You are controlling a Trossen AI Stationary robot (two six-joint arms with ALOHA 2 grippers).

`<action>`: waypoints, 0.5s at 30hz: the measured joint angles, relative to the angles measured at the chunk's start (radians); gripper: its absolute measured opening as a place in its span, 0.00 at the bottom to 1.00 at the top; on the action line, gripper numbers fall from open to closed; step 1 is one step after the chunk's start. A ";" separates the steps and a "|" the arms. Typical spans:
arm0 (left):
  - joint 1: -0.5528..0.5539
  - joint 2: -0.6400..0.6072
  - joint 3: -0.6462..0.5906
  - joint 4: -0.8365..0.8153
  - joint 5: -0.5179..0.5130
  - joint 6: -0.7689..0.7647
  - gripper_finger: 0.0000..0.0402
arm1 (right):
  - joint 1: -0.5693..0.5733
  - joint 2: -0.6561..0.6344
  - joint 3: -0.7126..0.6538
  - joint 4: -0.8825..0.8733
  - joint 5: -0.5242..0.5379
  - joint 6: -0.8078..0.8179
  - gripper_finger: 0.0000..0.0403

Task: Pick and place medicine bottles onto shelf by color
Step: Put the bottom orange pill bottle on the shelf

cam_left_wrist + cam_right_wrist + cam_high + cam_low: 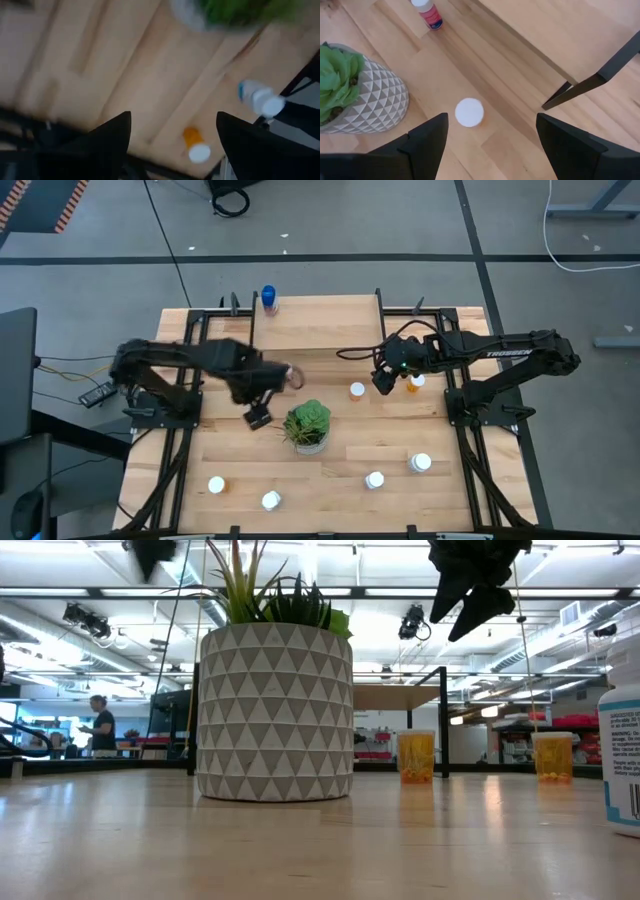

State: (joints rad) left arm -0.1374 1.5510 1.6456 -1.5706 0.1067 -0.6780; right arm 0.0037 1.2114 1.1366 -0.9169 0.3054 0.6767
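A blue medicine bottle (267,298) stands on the shelf (320,325) at its far left corner. Other medicine bottles stand on the table: a red-labelled one (426,12), a white-capped one (357,390), an orange one (415,383), and several near the front edge (374,479). My left gripper (258,398) hangs open, pointing down, left of the potted plant (307,425), with nothing between its fingers (112,132). My right gripper (383,383) is open and slants down above the white-capped bottle (469,112), touching nothing.
The plant in its patterned pot (275,710) stands mid-table between the arms. The shelf's black leg (585,85) comes down close to my right gripper. An orange bottle (196,147) and a white one (260,100) stand at the near left. Bare wood lies around the plant.
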 joint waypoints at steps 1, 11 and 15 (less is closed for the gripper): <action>-0.021 -0.032 -0.041 0.000 0.002 -0.045 0.75 | 0.004 0.000 0.000 0.000 0.000 -0.005 0.77; -0.288 -0.242 -0.294 0.134 0.028 -0.458 0.75 | 0.019 0.000 0.000 0.000 -0.006 -0.059 0.77; -0.418 -0.234 -0.346 0.209 0.011 -0.535 0.75 | 0.019 0.000 0.000 0.000 -0.014 -0.036 0.77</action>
State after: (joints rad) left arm -0.5558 1.3168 1.3000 -1.3618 0.1178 -1.2127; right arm 0.0231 1.2114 1.1366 -0.9169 0.2917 0.6407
